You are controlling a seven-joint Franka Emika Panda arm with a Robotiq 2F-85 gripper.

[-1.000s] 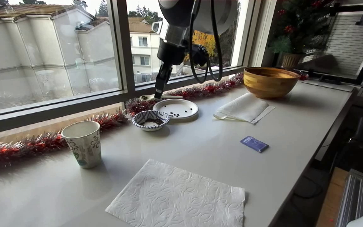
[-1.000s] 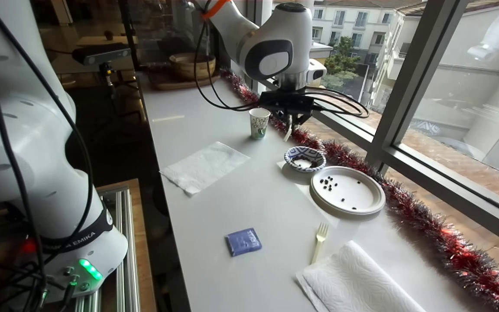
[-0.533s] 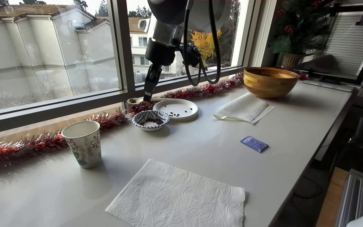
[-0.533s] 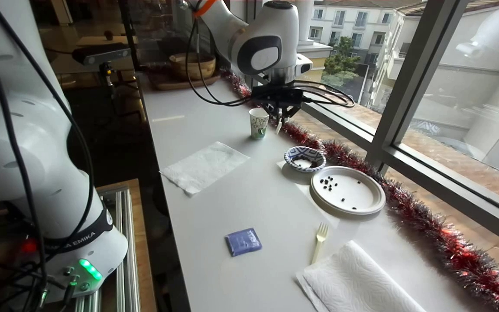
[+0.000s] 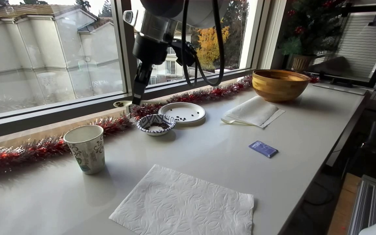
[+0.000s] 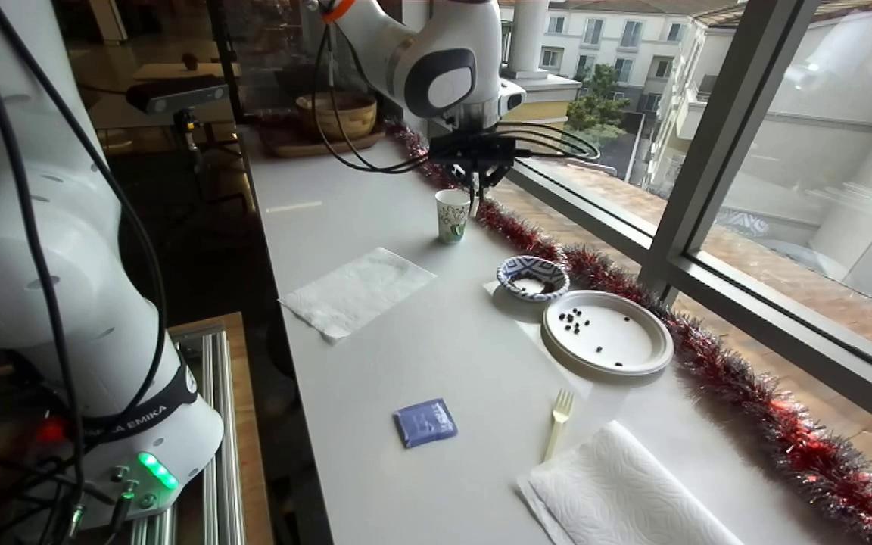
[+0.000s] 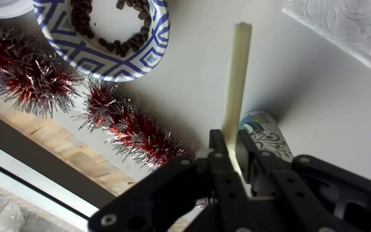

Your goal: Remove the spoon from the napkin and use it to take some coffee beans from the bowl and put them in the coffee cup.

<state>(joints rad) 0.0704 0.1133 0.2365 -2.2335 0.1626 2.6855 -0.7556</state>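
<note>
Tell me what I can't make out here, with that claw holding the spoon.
The spoon: scoop end hidden behind the claw in the wrist view.
The coffee beans in it: too small to count in an exterior view.
The coffee cup: inside bottom hidden by its near wall in both exterior views.
The fork: handle end hidden by the folded napkin in an exterior view.

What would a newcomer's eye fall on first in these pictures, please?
Probably the bright red-and-silver tinsel running down one side of the table. Next, the black hand holds the pale spoon in the air near that tinsel, loaded with coffee beans. In an exterior view, a big wooden bowl stands beyond the folded napkin.
</note>
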